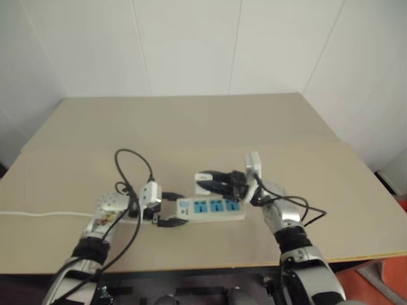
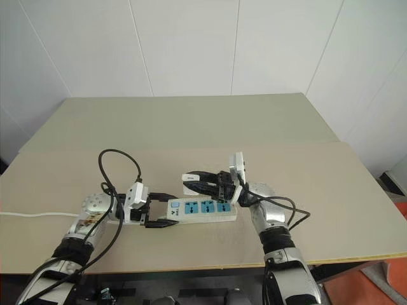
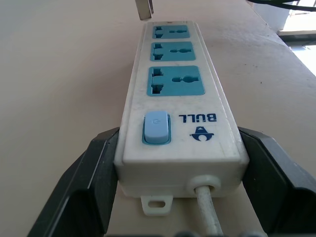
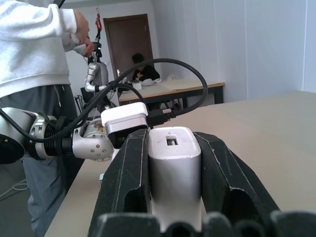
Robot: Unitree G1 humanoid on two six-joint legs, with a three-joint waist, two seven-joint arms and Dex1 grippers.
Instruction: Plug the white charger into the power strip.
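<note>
At table centre: right gripper point(image 2: 191, 180) clamps charger point(image 4: 174, 163), just 12 o'clock of power strip point(image 2: 200, 208) | strip's length runs 9-to-3 | left gripper point(image 2: 166, 211) clamps its switch end

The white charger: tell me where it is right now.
The white charger is clamped between the right gripper's fingers, held just above the far edge of the power strip, near the strip's switch end that the left gripper grips.

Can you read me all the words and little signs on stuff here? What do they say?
"BULL", in blue letters, stands on the power strip next to its switch.
A small blue logo sits right beside that word; it is a picture, not letters.
A faint power mark is on the light-blue switch; too pale to read surely.
The white charger shows no writing.
</note>
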